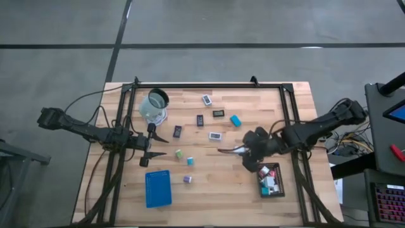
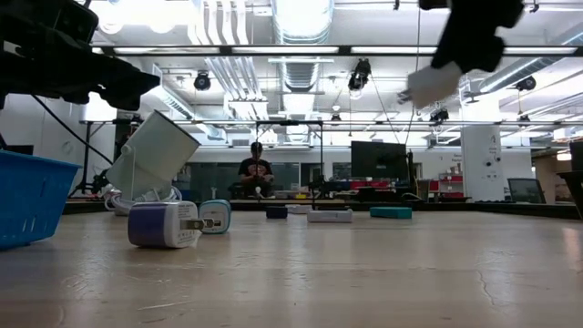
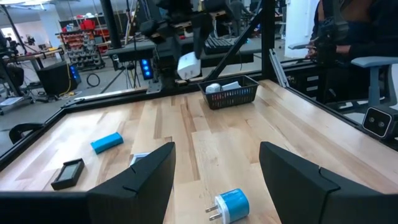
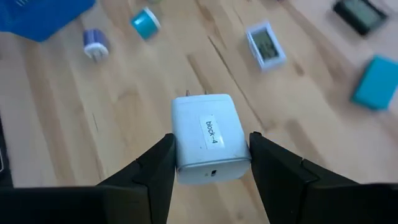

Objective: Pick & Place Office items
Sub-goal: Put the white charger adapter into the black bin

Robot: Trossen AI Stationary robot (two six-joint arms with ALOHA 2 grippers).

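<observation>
My pale wooden bench (image 1: 215, 190) carries a blue rectangular tray (image 1: 158, 188) at seven o'clock, a black mesh basket (image 1: 271, 180) at four, a clear round cup (image 1: 154, 105) at ten, and small blocks (image 1: 188, 179) scattered mid-bench.

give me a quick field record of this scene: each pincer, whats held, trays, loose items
right pincer: shut on a white block labelled block-4, held above the table
left pincer: open, empty, near the clear cup
black tray: by the right arm, already holding a few items
blue tray: near the front edge on the left arm's side, looks empty
loose items: purple block, teal block, blue block, several flat rectangles mid-table
</observation>
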